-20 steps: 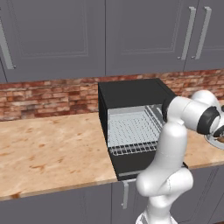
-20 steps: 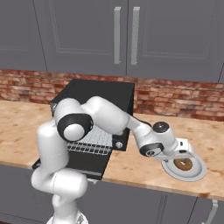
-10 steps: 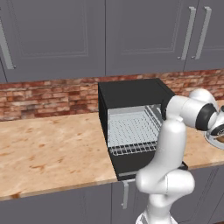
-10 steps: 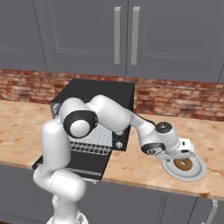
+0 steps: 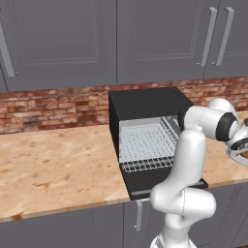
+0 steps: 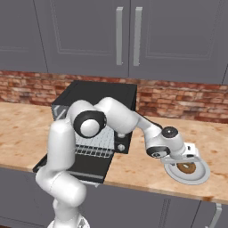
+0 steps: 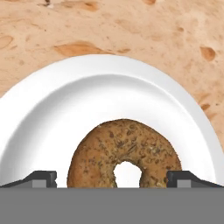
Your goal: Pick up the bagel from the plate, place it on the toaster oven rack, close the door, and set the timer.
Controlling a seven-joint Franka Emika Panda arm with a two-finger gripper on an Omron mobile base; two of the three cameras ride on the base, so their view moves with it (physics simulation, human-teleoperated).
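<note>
my tool: released, fingertips either side of bagel | bagel: on plate (tabletop) | oven door: down

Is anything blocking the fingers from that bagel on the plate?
Nothing visible does. The open gripper hangs right over the bagel, one of its fingers on either side, with bare plate around it.

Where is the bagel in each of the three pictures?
Left base view: at the far right edge, a sliver of brown on the plate, mostly cut off.
Right base view: the bagel lies on the plate, lower right, beside the wrist.
Hand view: bottom middle, between the open pincer's two tips.
Shared landmark: the white plate under it.
</note>
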